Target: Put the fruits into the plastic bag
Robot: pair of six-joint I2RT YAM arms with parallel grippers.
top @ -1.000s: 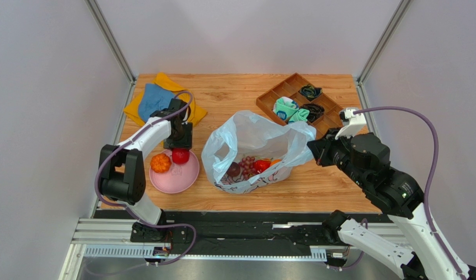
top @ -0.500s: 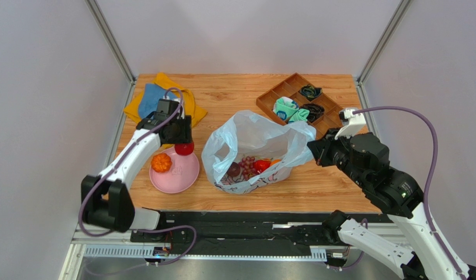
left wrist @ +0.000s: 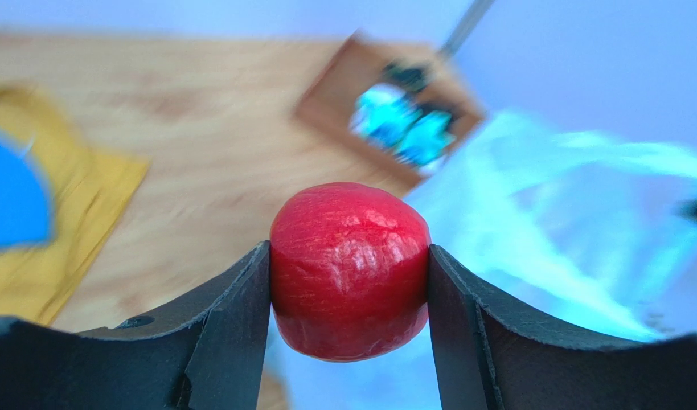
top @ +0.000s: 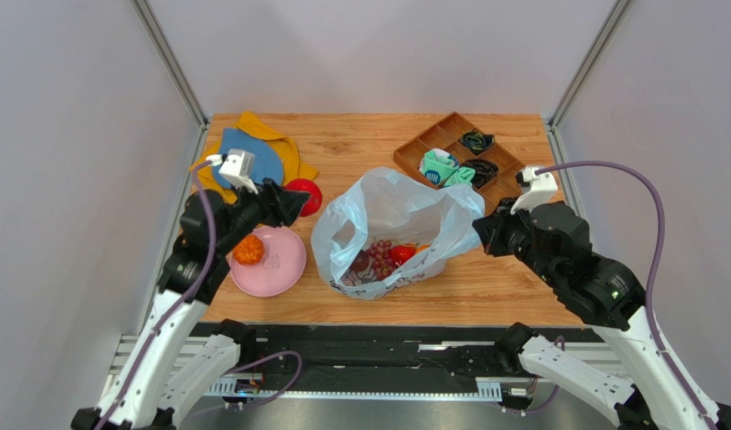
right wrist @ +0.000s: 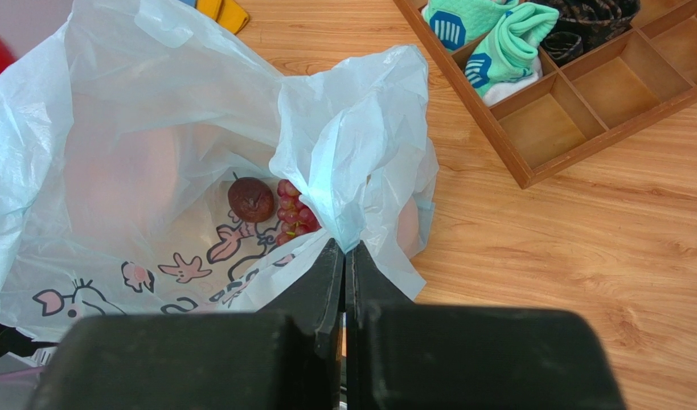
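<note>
The fruits are sitting in three places. Nearest, at the lower left of the overhead view, the orange [top: 247, 250] is lying on the pink plate [top: 286, 267]. Just beyond, at the middle, the plastic bag [top: 391, 208] is slumping open, with the plum [right wrist: 251, 199] and the grapes [right wrist: 292, 213] resting on its floor and something red beside them. The right gripper [right wrist: 344, 256] is pinching a fold of the bag's rim, jaws pressed together on the film, propping the mouth up. Left of the bag, the left gripper [top: 290, 204] is clamping the red apple [left wrist: 349, 269] across its middle, seemingly lifted off the table and short of the opening. I reckon the apple is firm, smooth and rather slippery, so gripping its widest part looks right. The bag is looking flimsy and light, best taken at the rim or a handle. Farthest back, a blue cloth [top: 252, 157] is lying on a yellow cloth [top: 288, 150] at upper left, and a wooden tray [top: 412, 154] is holding socks [right wrist: 489, 38] at upper right.
</note>
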